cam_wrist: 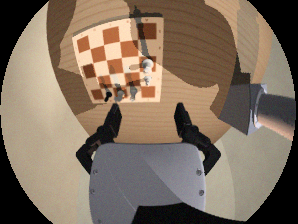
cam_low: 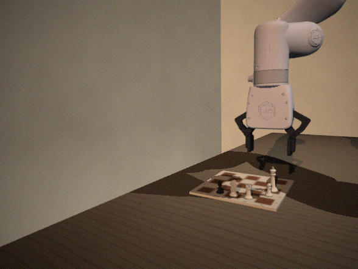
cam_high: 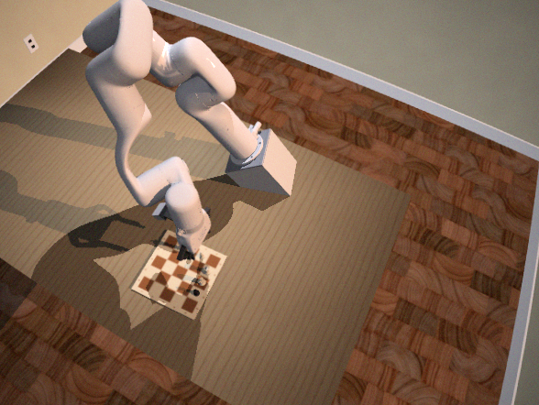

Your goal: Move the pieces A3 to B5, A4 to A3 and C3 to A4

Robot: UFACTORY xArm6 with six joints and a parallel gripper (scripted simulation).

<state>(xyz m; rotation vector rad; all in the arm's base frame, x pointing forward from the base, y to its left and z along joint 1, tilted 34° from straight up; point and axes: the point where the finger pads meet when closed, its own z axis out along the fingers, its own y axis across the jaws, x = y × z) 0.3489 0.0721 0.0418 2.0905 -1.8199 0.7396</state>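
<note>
Jaws spread wide, holding nothing; gripper [cam_high: 185, 257] [cam_low: 270, 153] [cam_wrist: 147, 109] raised above board level. Chessboard [cam_high: 214, 261] [cam_low: 232, 201] [cam_wrist: 83, 45] lies flat beneath the arm, its pieces standing on it, including the tall white king [cam_low: 273, 180] [cam_wrist: 147, 65] and a black piece [cam_high: 196, 292] [cam_low: 220, 188] [cam_wrist: 108, 95].

Table: tan, wood-grained, marked with thin dark streaks; the table [cam_high: 298, 275] [cam_low: 152, 228] [cam_wrist: 180, 90] is bounded by straight edges in the top view.
Board: laid flat on the table; the board [cam_high: 171, 268] [cam_low: 231, 201] [cam_wrist: 115, 50] is patterned in cream and reddish-brown squares, framed by a pale border, and turned at an angle to the table's edges in the top view.
Block: set on the table, well apart from the board; the block [cam_high: 280, 162] [cam_wrist: 240, 112] is flat-sided and pale grey, with one side left darker.
Shade: broad, dark patches are cast across the table, and the board is partly covered by them.
</note>
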